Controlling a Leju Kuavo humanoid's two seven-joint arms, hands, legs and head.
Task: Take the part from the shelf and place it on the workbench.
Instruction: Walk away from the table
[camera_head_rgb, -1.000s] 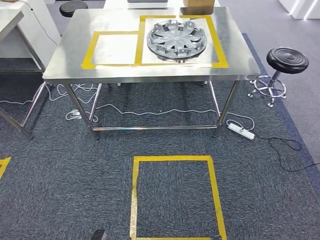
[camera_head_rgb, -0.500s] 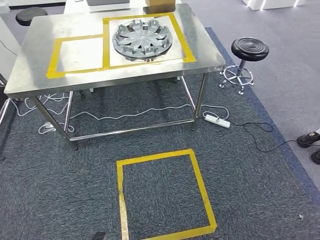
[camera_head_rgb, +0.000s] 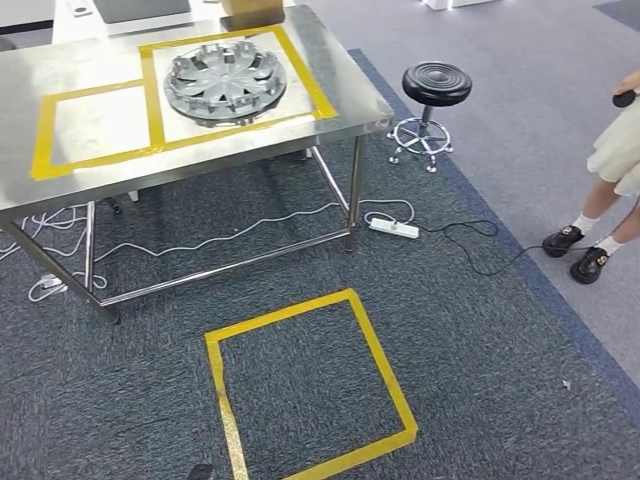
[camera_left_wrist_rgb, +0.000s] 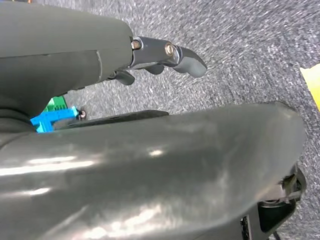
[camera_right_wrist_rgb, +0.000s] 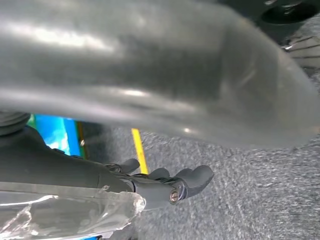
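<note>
**Inspector:** Location of the part?

**Assessor:** A grey wheel-cover part (camera_head_rgb: 225, 82) lies flat on the workbench (camera_head_rgb: 340, 95), inside the taped frame towards the far right corner. The shelf is out of frame, so I cannot tell whether another part waits there.

**Inspector:** Hands?

**Assessor:** Left hand (camera_left_wrist_rgb: 166, 52) and right hand (camera_right_wrist_rgb: 166, 185) hang over the carpet, fingers loosely apart, holding nothing.

**Inspector:** Guidance for the step in hand?

**Assessor:** My judgement is that it is a walk to the shelf. Keep clear of the stool (camera_head_rgb: 436, 85) and the cable (camera_head_rgb: 460, 228) off the workbench's right edge, and of the person (camera_head_rgb: 615, 150) standing beyond them. Use the floor square (camera_head_rgb: 383, 362) as the standing mark on return. Any further part belongs in the vacant frame by the left edge — not stacked.
</note>
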